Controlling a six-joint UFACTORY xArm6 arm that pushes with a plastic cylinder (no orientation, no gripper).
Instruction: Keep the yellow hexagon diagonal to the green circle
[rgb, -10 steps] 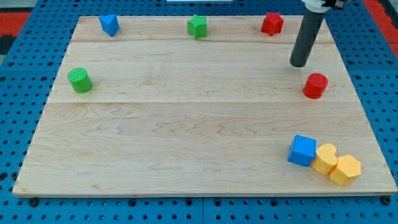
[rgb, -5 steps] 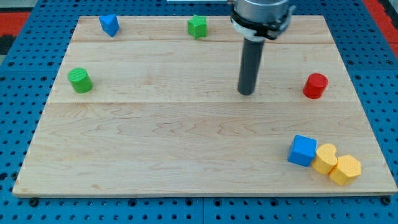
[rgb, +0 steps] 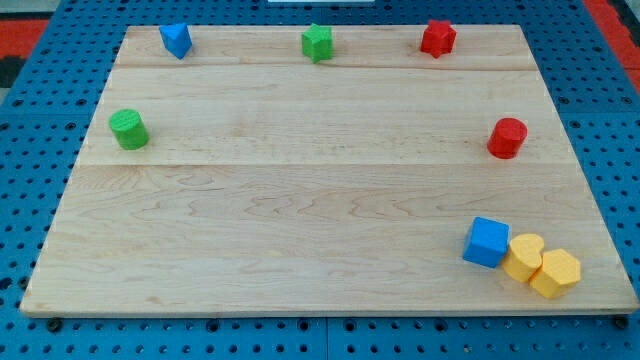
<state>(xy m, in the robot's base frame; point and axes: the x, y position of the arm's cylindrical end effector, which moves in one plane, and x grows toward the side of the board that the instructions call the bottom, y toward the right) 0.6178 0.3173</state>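
Observation:
The yellow hexagon (rgb: 555, 273) sits at the board's bottom right corner, touching a yellow heart-shaped block (rgb: 522, 254) on its left. The green circle (rgb: 129, 129) stands near the board's left edge, far up and to the left of the hexagon. My tip and rod do not show in the view.
A blue cube (rgb: 487, 241) touches the yellow heart's left side. A red circle (rgb: 507, 137) is at the right. Along the top edge are a blue block (rgb: 176, 40), a green star (rgb: 318, 42) and a red star (rgb: 437, 38). The wooden board (rgb: 300, 200) lies on blue pegboard.
The rod moved from the upper right to the board's middle top, then left the view. No block has moved.

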